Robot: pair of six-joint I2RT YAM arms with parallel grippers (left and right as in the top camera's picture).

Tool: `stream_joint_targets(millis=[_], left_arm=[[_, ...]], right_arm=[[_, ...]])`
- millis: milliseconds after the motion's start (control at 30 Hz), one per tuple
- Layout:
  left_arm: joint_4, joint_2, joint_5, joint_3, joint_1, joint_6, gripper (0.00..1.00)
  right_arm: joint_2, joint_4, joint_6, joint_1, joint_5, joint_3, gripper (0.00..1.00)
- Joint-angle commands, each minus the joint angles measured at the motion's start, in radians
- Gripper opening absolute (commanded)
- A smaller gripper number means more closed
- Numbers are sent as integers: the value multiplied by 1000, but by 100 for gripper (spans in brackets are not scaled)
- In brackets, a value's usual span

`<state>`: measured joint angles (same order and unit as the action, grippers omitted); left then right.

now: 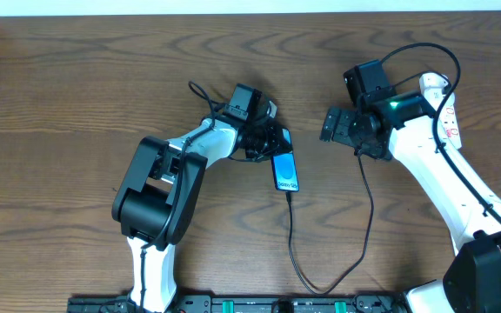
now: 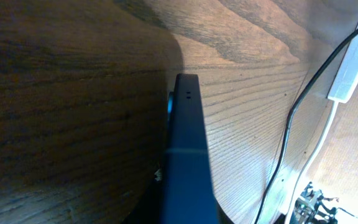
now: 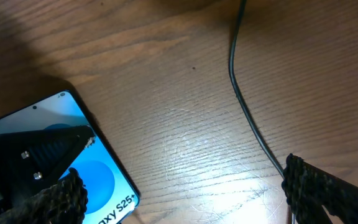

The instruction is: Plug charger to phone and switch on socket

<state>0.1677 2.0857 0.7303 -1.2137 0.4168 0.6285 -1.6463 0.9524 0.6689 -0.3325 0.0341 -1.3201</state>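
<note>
The phone (image 1: pixel 285 171) was held tilted off the wooden table (image 1: pixel 76 78). Its upper end sat under my left gripper (image 1: pixel 272 143), at the tips. From my right wrist I saw one black left finger (image 3: pixel 42 155) lying across the top of the screen. My left wrist looked along the phone's dark edge (image 2: pixel 188 143), which ran straight up the middle of that view. Those fingers were clamped on it.

My right gripper (image 1: pixel 327 126) hovered just beside the phone's upper right, apart from it. Its two textured fingers (image 3: pixel 316 186) were spread wide with nothing between them.

The screen was bright blue with paler circles and dark "Galaxy S25+" lettering (image 3: pixel 114 210).

The charger (image 1: pixel 291 235) met the phone's lower end, looped toward the table's near edge and climbed back under my right arm. Whether its tip was seated I could not tell.

The socket (image 2: pixel 353 68) and its white cord (image 2: pixel 323 140) showed only at the edge of my left wrist view, beyond the black cable.
</note>
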Motion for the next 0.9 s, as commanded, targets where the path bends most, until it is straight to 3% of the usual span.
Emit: stream_joint_targets(millis=[0,67,300,867], left_arm=[[0,7,-25,2,1,24,7],[0,8,-25,2,1,24,8],[10,7,-25,2,1,24,29],[16,8,-31,2,1,23,30]], right_arm=[[19,1,11,-10,16,-5,99],[19,2,11,-12,16,-5,99],[19,1,11,-20,16,-5,99],[19,2,11,-22,16,-5,99]])
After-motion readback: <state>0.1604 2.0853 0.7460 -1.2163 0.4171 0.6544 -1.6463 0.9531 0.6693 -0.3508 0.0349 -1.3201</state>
